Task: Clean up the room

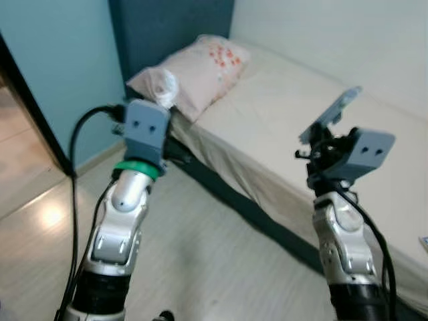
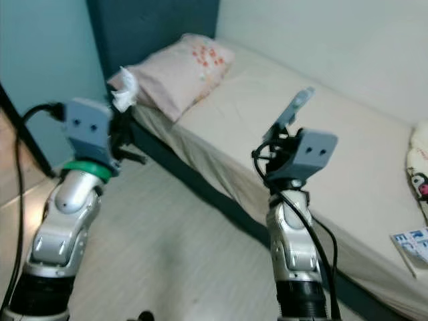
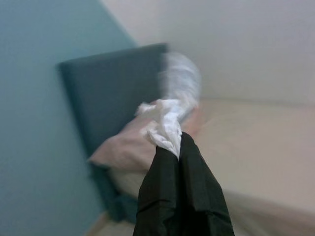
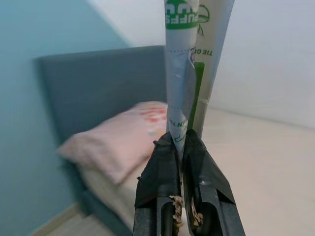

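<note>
My left gripper (image 3: 178, 142) is shut on a crumpled white tissue (image 3: 165, 123), held up at the bed's head end; the same tissue (image 1: 164, 87) shows in front of the pink pillow (image 1: 200, 67). Raised over the mattress edge, my right gripper (image 4: 179, 140) is shut on a flattened white and green wrapper (image 4: 189, 59), which sticks up above the fingers. That wrapper (image 1: 331, 115) tilts up and to the right in the left eye view.
A bed with a cream sheet (image 1: 287, 114) and a dark blue headboard (image 1: 167, 27) lies ahead. A teal wall (image 1: 60, 73) is at left, pale floor (image 1: 200, 247) below. A printed packet (image 2: 411, 244) and a patterned cushion (image 2: 420, 164) lie on the bed at right.
</note>
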### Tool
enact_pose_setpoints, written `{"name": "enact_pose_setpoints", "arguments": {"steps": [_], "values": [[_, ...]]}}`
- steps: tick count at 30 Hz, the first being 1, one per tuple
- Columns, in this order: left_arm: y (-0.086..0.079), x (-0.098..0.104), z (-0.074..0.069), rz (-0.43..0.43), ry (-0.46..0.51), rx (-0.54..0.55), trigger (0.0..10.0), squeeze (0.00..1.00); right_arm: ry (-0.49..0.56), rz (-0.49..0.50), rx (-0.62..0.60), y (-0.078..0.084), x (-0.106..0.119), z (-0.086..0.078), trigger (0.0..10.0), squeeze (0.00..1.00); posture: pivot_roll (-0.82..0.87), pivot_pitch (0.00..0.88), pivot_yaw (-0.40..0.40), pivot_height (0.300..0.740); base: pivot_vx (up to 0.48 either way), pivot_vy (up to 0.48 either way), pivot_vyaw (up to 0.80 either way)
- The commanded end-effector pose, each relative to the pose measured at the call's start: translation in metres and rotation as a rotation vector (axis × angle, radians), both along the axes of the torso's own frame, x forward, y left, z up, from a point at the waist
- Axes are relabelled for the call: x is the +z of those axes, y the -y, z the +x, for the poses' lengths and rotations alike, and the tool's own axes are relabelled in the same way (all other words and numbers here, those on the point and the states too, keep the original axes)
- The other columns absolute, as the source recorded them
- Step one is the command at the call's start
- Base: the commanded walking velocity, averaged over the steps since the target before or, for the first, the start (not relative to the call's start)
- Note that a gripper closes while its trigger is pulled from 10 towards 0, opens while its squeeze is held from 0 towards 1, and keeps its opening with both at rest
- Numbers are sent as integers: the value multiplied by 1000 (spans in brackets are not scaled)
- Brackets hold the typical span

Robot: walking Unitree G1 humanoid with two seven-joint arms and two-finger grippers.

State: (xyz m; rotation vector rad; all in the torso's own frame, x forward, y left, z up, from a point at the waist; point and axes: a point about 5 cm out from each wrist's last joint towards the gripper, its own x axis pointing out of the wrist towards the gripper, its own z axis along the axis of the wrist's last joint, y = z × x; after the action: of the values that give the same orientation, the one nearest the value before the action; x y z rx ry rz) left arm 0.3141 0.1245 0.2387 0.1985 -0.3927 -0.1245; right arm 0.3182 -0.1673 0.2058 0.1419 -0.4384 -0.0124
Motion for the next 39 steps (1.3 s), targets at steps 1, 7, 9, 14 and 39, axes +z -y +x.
{"name": "enact_pose_setpoints", "arguments": {"steps": [1,7,9,14,39], "values": [[0,-13,1,9,-60,7,10000,0,-45,-2,-3,3,-12,-1,10000,0,41,24,-63,720,0,0,650],[-15,-68,-10,55,-260,78,10000,0,-180,-94,66,-8,-54,-5,10000,0,45,35,-57,720,0,0,666],[-22,-84,-20,40,-320,93,10000,0,-215,-96,80,-11,-65,-8,10000,0,42,34,-56,720,0,0,669],[-31,-102,-32,136,-363,89,10000,0,-241,-93,103,-16,-73,-9,10000,0,48,36,-55,720,0,0,669],[-25,-65,6,142,-216,202,10000,0,-152,-1,149,-20,-55,0,10000,0,54,34,-40,720,113,0,482]]}}
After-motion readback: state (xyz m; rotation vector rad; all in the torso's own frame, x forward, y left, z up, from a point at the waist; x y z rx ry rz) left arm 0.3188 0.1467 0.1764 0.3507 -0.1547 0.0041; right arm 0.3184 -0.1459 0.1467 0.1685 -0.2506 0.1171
